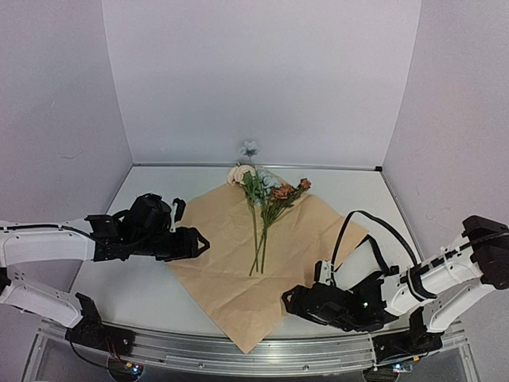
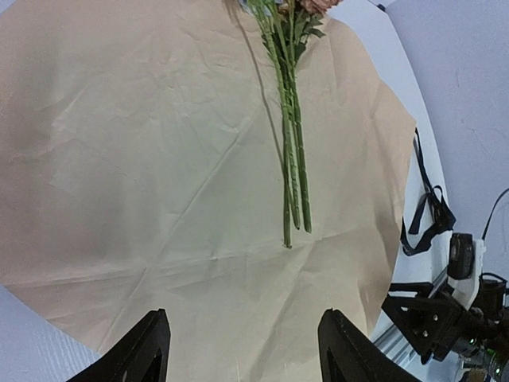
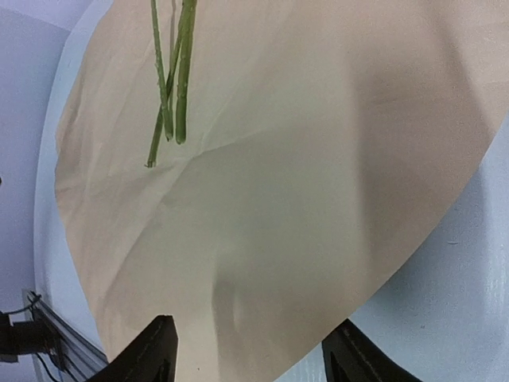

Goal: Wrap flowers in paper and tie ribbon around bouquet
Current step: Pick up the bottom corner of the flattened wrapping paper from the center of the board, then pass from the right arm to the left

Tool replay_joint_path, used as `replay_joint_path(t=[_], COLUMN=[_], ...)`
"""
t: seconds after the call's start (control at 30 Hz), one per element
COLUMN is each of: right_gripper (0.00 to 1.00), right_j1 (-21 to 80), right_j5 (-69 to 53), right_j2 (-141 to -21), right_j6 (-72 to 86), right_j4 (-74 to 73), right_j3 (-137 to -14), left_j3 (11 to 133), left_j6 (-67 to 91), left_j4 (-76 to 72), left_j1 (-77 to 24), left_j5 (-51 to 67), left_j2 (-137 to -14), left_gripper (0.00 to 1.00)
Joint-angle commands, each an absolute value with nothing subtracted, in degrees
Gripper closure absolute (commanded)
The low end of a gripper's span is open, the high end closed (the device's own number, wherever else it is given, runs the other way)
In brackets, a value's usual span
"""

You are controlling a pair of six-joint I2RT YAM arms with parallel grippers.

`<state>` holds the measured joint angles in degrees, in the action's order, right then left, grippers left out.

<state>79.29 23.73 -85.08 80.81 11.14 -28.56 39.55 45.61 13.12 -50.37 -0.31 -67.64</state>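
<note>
Item: paper (image 1: 238, 270), one large crinkled sheet, tan-brown face up, lying flat and unfolded on the tabletop (image 1: 151, 282), set as a diamond with one corner toward the arms and one toward the back wall. Item: flowers (image 1: 262, 199), a small bunch lying on the paper along its middle; heads (cream, rust-orange, pale blue) at the far corner, with one pale blue bloom standing past the paper's edge; thin green stems pointing toward the near side, their cut ends close to the sheet's centre and well inside its edges. No wrapping done; the stems are bare. Item: ribbon (image 2: 436, 199), a narrow black strip in loose loops on the tabletop just beyond the paper's right edge, seen in the left wrist and top views; any lettering is too small to read. Item: left gripper (image 1: 200, 243), over the paper's left corner, jaws wide, nothing between them; its wrist view shows the flat sheet below and the stem ends ahead. Item: right gripper (image 1: 289, 301), low over the paper's near-right edge, jaws wide, holding nothing; a slight raised crease in the sheet lies between its fingers (image 3: 151, 354). Contact with the paper cannot be told.
</note>
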Motion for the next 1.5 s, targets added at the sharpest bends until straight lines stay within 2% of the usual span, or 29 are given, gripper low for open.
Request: replay_joint_path(t=[0.0, 0.33, 0.43, 0.63, 0.83, 1.1, 1.47], right_gripper=[0.47, 0.88, 0.93, 0.95, 0.96, 0.96, 0.96], right_j1=[79.51, 79.38, 79.41, 79.28, 79.28, 79.28, 79.28], right_j5=[27.44, 30.01, 30.23, 31.71, 32.07, 32.63, 32.92], right_j2=[-84.44, -80.92, -80.10, -77.80, -76.45, -75.48, -75.14], right_j6=[82.55, 85.57, 87.55, 91.15, 92.96, 94.35, 96.50], right_j4=[12.92, 8.57, 5.57, 0.89, -5.42, -7.02, -8.87], right_j3=[-29.13, -30.58, -31.68, -32.79, -35.29, -36.13, -36.64], left_j3=[39.19, 38.51, 38.90, 38.36, 37.10, 38.17, 38.64], left_j6=[42.47, 35.09, 30.74, 20.98, 12.07, 7.27, 0.43], left_j4=[11.30, 12.75, 12.61, 10.75, 6.25, 2.42, -8.10], left_j1=[-53.58, -68.42, -76.68, -91.96, -101.84, -105.84, -106.43], left_j5=[-2.03, -9.52, -14.12, -22.88, -31.07, -38.32, -36.13], left_j2=[-65.90, -62.43, -61.51, -63.02, -68.57, -78.00, -86.80], left_gripper=[0.34, 0.35, 0.36, 0.37, 0.37, 0.36, 0.37])
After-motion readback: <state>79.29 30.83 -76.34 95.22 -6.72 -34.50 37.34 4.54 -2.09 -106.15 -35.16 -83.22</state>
